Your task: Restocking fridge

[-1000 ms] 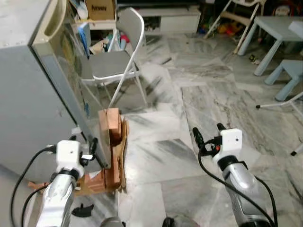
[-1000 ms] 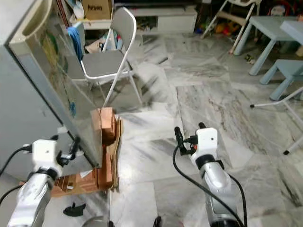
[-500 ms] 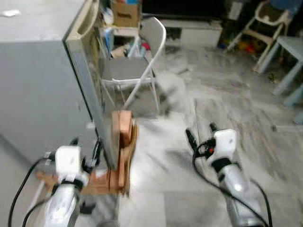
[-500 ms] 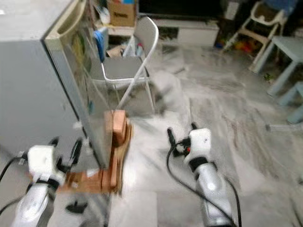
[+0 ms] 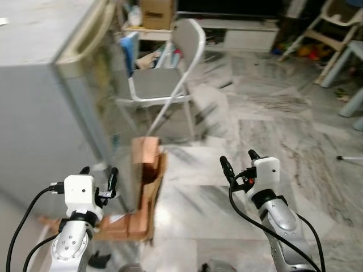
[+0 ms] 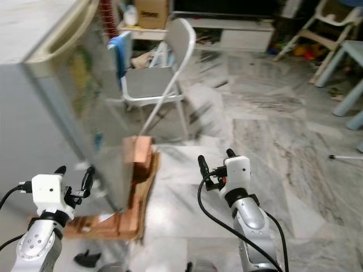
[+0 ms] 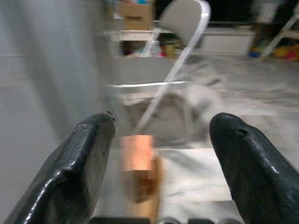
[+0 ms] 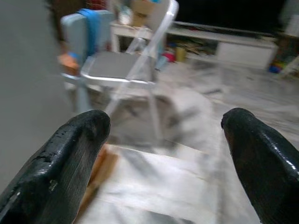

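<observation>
Standing on your left, the grey fridge (image 5: 39, 107) shows its pale cream-edged door (image 6: 68, 73) blurred, with a wooden block (image 5: 144, 170) at its foot, while your left gripper (image 5: 97, 177) and right gripper (image 5: 237, 164) hover empty, fingers spread apart.

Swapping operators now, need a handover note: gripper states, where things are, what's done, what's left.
Left gripper: open, empty, raised beside the grey fridge.
Right gripper: open, empty, raised over the marble floor.
Fridge door looks shut. A stack of brown wooden pieces sits on the floor at the fridge's corner; a white folding chair stands beyond it.
Done: nothing visible; no restock items in either gripper.
Left: open the fridge, fetch items, load. Views are motion-blurred.
</observation>
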Controlling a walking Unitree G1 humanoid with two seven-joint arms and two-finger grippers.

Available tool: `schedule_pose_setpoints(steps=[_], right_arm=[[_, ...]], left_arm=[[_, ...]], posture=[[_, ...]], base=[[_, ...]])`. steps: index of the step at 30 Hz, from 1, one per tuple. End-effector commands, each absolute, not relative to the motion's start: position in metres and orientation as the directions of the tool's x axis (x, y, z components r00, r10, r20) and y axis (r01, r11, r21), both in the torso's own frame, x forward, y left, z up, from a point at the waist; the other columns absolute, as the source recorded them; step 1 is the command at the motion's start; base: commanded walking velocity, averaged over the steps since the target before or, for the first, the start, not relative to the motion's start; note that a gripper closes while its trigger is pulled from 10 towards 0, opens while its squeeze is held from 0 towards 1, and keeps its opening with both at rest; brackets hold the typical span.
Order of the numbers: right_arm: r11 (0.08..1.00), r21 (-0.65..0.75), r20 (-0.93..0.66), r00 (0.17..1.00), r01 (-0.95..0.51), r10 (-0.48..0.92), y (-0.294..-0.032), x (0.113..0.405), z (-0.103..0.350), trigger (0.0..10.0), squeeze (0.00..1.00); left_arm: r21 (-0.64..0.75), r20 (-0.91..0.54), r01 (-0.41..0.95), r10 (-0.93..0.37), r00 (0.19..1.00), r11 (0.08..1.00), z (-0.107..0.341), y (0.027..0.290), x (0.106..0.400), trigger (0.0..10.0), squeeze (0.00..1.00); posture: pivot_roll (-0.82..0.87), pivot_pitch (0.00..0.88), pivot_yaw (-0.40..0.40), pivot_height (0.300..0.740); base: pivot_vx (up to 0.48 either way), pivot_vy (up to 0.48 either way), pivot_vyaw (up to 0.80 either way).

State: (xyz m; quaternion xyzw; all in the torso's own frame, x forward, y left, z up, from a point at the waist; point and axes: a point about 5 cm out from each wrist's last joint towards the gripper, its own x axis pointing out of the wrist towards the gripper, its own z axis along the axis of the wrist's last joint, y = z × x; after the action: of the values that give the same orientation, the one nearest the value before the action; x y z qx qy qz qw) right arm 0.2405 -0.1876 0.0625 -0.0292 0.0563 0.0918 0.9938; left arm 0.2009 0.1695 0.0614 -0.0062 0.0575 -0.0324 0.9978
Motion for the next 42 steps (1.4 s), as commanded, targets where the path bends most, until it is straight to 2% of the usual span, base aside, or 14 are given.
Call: schedule_pose_setpoints(steps=[1,11,21,27,31,37,39,40,42], right_arm=[[0.979,-0.038,-0.095,0.976,-0.199,0.195,-0.180,0.245,0.067,10.0,0.00],[0.977,-0.035,-0.113,0.972,-0.212,0.207,-0.179,0.245,0.064,10.0,0.00],[0.960,-0.009,-0.267,0.926,-0.280,0.267,-0.176,0.235,0.041,10.0,0.00],[0.955,0.044,-0.231,0.927,-0.292,0.295,-0.172,0.235,0.045,10.0,0.00],[0.953,0.053,-0.258,0.917,-0.300,0.303,-0.173,0.233,0.042,10.0,0.00],[0.955,0.050,-0.278,0.914,-0.292,0.294,-0.175,0.233,0.039,10.0,0.00],[0.951,0.052,-0.311,0.900,-0.306,0.306,-0.175,0.235,0.033,10.0,0.00],[0.951,0.052,-0.311,0.900,-0.306,0.306,-0.175,0.235,0.033,10.0,0.00],[0.946,0.033,-0.369,0.876,-0.323,0.312,-0.176,0.233,0.025,10.0,0.00]], left_arm=[[0.016,-0.131,0.041,-0.039,0.991,0.999,0.062,0.182,0.198,10.0,0.00],[0.055,-0.169,-0.007,0.016,0.985,0.998,0.053,0.195,0.209,10.0,0.00],[0.126,-0.120,-0.073,0.089,0.989,0.989,0.062,0.223,0.256,10.0,0.00],[0.155,-0.118,-0.126,0.146,0.982,0.980,0.063,0.236,0.267,10.0,0.00],[0.143,-0.100,-0.121,0.136,0.986,0.982,0.067,0.240,0.275,10.0,0.00],[0.136,-0.075,-0.081,0.092,0.993,0.987,0.073,0.234,0.290,10.0,0.00],[0.152,-0.064,0.012,-0.002,0.998,0.988,0.081,0.210,0.311,10.0,0.00],[0.152,-0.064,0.012,-0.002,0.998,0.988,0.081,0.210,0.311,10.0,0.00],[0.162,-0.050,0.124,-0.117,0.992,0.979,0.091,0.181,0.329,10.0,0.00]], posture=[[0.09,0.000,-0.008,0.740],[0.09,0.001,-0.019,0.740],[0.07,0.000,-0.014,0.740],[0.06,0.000,-0.010,0.740],[0.06,0.000,-0.015,0.740],[0.07,0.000,-0.021,0.740],[0.06,0.000,-0.025,0.740],[0.06,0.000,-0.025,0.740],[0.06,0.000,-0.024,0.740]], base=[[0.000,0.000,0.00],[0.000,0.000,0.00],[0.000,0.000,0.00],[0.000,0.000,0.00],[0.000,0.000,0.00],[0.000,0.000,0.00],[0.000,0.000,0.00],[0.000,0.000,0.00],[0.000,0.000,0.00]])
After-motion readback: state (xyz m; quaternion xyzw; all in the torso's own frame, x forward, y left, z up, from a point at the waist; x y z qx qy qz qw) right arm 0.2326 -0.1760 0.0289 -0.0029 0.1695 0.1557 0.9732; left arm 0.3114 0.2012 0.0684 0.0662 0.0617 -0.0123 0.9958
